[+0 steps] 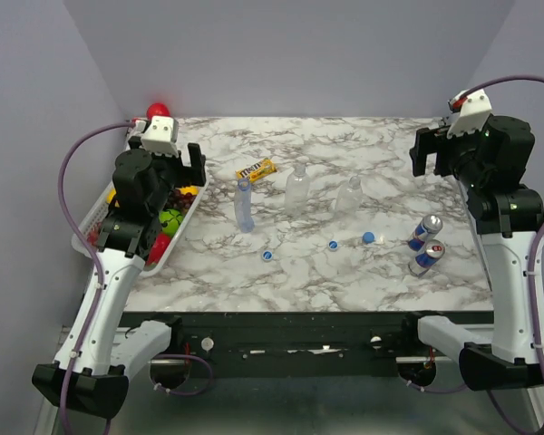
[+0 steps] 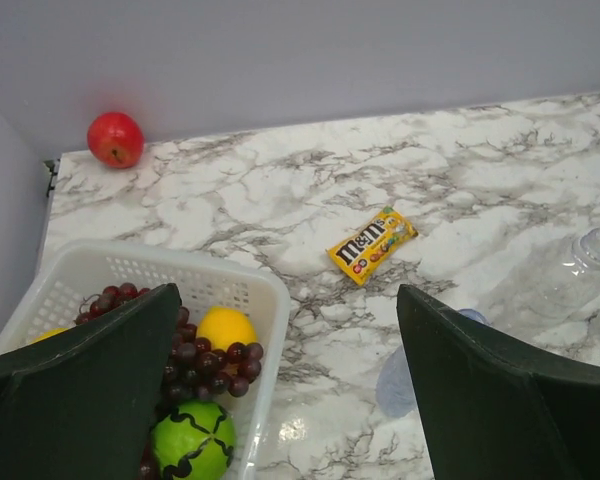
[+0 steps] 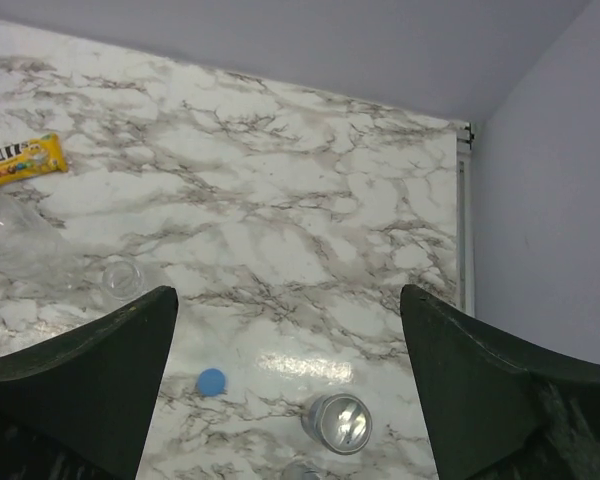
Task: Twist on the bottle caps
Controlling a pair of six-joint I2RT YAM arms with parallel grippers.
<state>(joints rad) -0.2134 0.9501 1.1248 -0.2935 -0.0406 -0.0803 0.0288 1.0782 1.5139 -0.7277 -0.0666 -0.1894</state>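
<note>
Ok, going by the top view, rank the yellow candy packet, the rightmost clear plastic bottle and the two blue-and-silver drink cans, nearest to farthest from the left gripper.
1. Yellow candy packet, just right of the left gripper.
2. Rightmost clear plastic bottle, mid-table.
3. Blue-and-silver drink cans, back one and front one, right side; these two too close to call.

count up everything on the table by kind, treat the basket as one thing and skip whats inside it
bottles: 3
blue caps: 3
drink cans: 2
candy packet: 1
red apple: 1
basket: 1
total: 11
</note>
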